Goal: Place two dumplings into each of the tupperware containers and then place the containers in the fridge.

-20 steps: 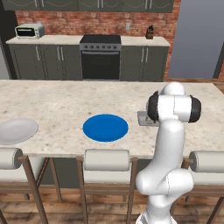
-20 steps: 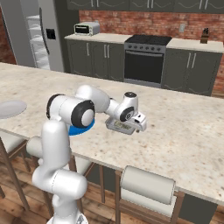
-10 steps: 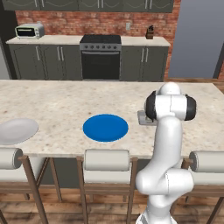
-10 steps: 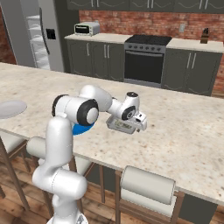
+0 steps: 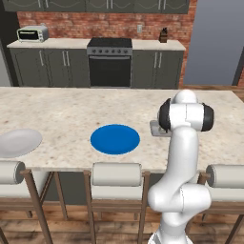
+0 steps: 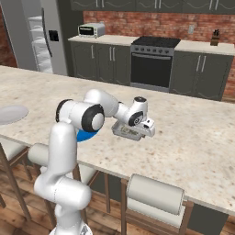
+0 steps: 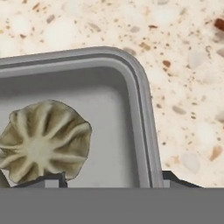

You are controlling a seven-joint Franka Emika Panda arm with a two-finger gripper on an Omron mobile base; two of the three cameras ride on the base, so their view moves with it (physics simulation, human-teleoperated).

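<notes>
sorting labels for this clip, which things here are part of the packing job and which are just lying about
Part of the job:
dumpling, lying in the container
container on the counter, under the tool
fridge

Just lying about:
blue plate
white plate
toaster oven
oven

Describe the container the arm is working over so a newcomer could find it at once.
Start at the long speckled stone island counter. Right of the round blue plate, under the robot's hand, sits a shallow light-grey rectangular tupperware container. It has raised rims and holds a pleated dumpling, unlike the flat round plates.
</notes>
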